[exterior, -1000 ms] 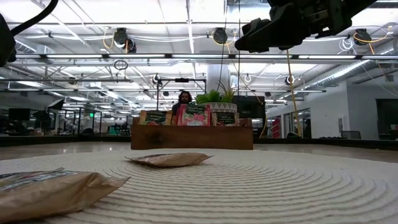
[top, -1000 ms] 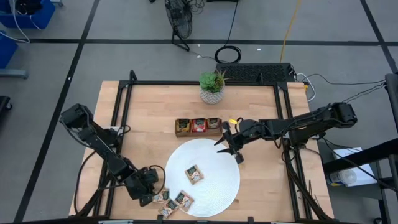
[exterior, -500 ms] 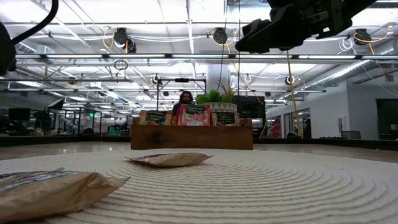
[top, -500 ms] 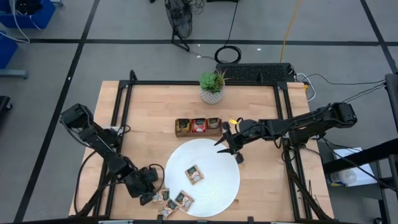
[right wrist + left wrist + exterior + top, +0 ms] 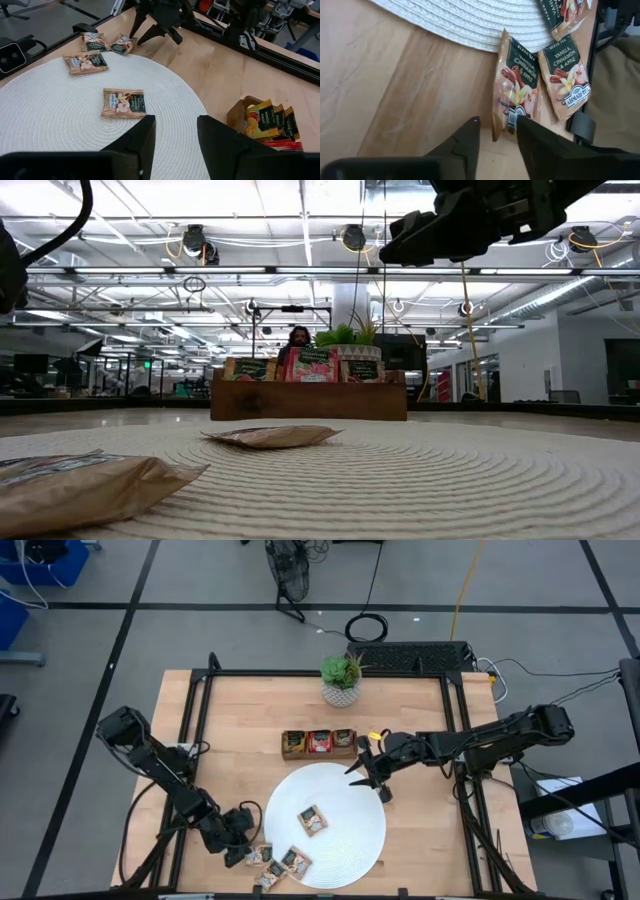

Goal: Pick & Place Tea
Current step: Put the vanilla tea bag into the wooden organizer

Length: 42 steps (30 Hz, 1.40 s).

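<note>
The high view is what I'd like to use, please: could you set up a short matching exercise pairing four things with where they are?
Things:
1. wooden tray
2. potted plant
3. left pincer
4. lone sachet

Places:
A. on the white mat, near its middle
B. at the table's far edge
C. just beyond the mat's far rim
D. off the mat's near left rim, by two sachets on the wood

Pairs: 1-C, 2-B, 3-D, 4-A

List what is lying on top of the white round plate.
Two tan sachets lie on the white round plate: one near its middle, one at its near edge. Two more rest off it on the wood. Anything beneath them is hidden.
</note>
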Motion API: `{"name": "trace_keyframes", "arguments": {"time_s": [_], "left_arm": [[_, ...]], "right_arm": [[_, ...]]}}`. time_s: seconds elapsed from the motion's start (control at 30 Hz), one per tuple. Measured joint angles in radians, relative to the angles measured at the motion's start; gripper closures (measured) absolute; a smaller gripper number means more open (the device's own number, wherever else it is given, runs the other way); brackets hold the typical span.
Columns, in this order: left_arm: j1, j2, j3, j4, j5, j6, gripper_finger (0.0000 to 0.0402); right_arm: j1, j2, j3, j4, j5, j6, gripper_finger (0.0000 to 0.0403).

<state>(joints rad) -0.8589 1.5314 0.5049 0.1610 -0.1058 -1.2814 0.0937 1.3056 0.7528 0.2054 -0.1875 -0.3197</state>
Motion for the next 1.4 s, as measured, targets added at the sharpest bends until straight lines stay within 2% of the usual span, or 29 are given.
{"name": "trace_keyframes", "arguments": {"time_s": [0.27, 0.43, 0.57, 0.67, 0.83, 0.9, 0.97, 1.1, 1.2, 1.3, 1.4], "left_arm": [[0.009, 0.000, -0.004, -0.006, 0.001, 0.072, 0.0386], [0.026, 0.000, 0.006, -0.003, 0.010, 0.150, 0.0394], [0.043, -0.024, 0.081, -0.053, 0.019, 0.279, 0.0397], [0.054, -0.053, 0.171, -0.233, 0.016, 0.349, 0.0398], [0.076, -0.075, 0.322, -0.585, -0.054, 0.444, 0.0399], [0.089, -0.072, 0.358, -0.730, -0.114, 0.488, 0.0399], [0.104, -0.073, 0.381, -0.783, -0.250, 0.581, 0.0399], [0.159, -0.073, 0.385, -0.736, -0.620, 0.837, 0.0398], [0.233, -0.073, 0.385, -0.644, -0.799, 1.005, 0.0398], [0.320, -0.073, 0.385, -0.546, -0.863, 1.182, 0.0398], [0.411, -0.073, 0.377, -0.403, -0.807, 1.373, 0.0398]], "right_arm": [[0.000, 0.000, 0.000, 0.000, 0.001, -0.008, 0.0273], [-0.001, 0.000, 0.000, 0.000, 0.002, -0.008, 0.0273], [-0.001, 0.000, 0.000, 0.000, 0.003, -0.008, 0.0273], [-0.003, 0.000, 0.000, 0.001, 0.003, -0.007, 0.0273], [-0.003, 0.000, 0.001, -0.001, 0.036, 0.017, 0.0273], [-0.003, 0.000, 0.001, -0.008, 0.061, 0.023, 0.0273], [-0.003, 0.000, -0.009, 0.014, 0.061, 0.037, 0.0273], [-0.003, 0.013, -0.069, 0.155, 0.058, 0.046, 0.0273], [-0.006, 0.025, -0.132, 0.334, 0.075, 0.061, 0.0273], [-0.013, 0.051, -0.198, 0.529, 0.145, 0.098, 0.0273], [-0.028, 0.097, -0.242, 0.668, 0.190, 0.116, 0.0273]]}}
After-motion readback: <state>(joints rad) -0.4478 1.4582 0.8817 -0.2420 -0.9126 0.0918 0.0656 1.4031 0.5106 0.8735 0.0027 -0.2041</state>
